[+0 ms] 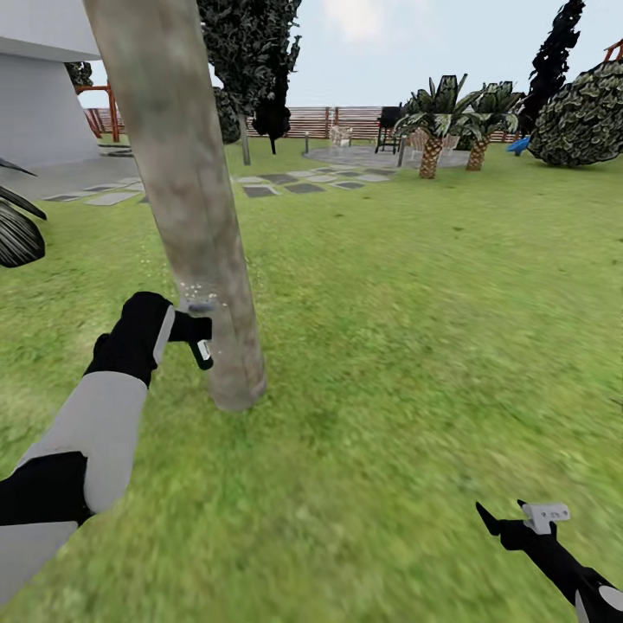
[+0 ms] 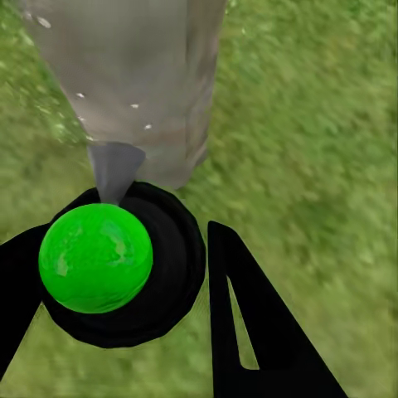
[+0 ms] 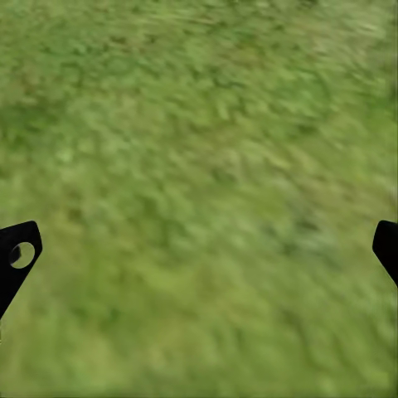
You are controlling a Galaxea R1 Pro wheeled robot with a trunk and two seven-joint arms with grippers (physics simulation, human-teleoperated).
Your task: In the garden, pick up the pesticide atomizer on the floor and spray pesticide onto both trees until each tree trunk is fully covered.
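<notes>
A thick mottled grey-tan tree trunk (image 1: 186,208) leans up from the grass floor (image 1: 415,346) at left of centre in the head view. My left gripper (image 1: 197,337) is right beside the trunk, low down, shut on the pesticide atomizer (image 2: 124,274). The atomizer is a dark round body with a bright green top, and its grey nozzle (image 2: 114,170) points at the tree trunk (image 2: 133,75). White specks dot the bark there. My right gripper (image 1: 502,517) hangs open low on the right over bare grass (image 3: 199,166), holding nothing.
Farther back stands a thinner grey trunk (image 1: 245,143) under dark foliage. Grey paving slabs (image 1: 294,182), two short palms (image 1: 430,156), a brown slat fence (image 1: 346,121) and a big bush (image 1: 580,121) line the rear. A white building (image 1: 43,104) is at left.
</notes>
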